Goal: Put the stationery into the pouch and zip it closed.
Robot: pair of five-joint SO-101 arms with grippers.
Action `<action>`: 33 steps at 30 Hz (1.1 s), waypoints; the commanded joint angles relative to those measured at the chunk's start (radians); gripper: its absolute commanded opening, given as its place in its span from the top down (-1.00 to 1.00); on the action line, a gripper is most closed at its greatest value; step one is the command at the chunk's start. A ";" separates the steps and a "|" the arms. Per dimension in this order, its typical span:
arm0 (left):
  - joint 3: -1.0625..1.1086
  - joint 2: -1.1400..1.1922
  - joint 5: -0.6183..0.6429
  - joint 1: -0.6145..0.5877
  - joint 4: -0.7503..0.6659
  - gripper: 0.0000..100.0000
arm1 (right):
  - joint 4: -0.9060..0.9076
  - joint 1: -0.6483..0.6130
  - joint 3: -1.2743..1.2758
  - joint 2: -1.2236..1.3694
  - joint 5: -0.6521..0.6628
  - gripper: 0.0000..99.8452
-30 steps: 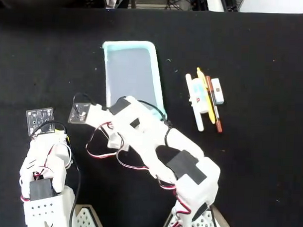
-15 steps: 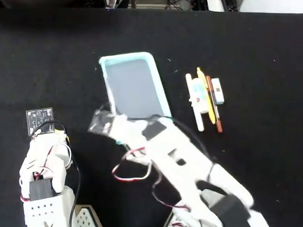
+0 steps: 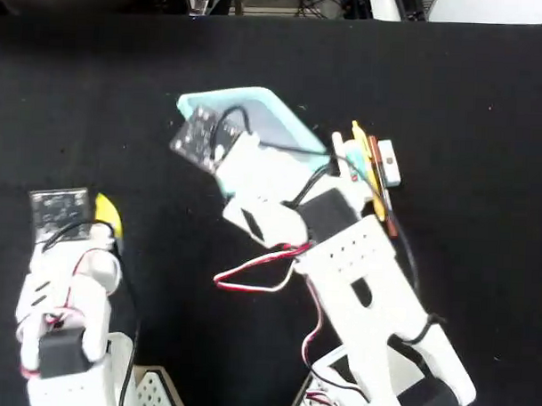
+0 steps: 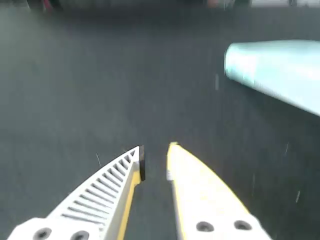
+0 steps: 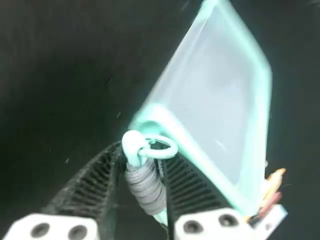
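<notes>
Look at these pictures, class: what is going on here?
The right gripper is shut on the zip pull at a corner of the teal pouch, which is held up at a tilt over the black table. The stationery lies bundled beside the pouch, not yet inside. The left gripper is open over bare table, holding nothing.

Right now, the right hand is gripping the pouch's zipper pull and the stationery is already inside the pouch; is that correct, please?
Not quite. The right hand does grip the zipper pull of the pouch, but the stationery is not inside it: the high view shows it lying on the table beside the pouch.
</notes>
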 commanded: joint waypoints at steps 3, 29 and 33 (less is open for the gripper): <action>-0.189 0.098 0.063 0.116 0.005 0.67 | 0.014 -0.038 -0.120 -0.035 0.009 0.98; -0.496 0.870 0.417 0.440 0.023 0.70 | -0.103 -0.021 -0.102 0.151 0.023 0.98; -0.414 0.870 0.417 0.406 -0.100 0.70 | -0.097 -0.014 -0.116 0.151 0.023 0.98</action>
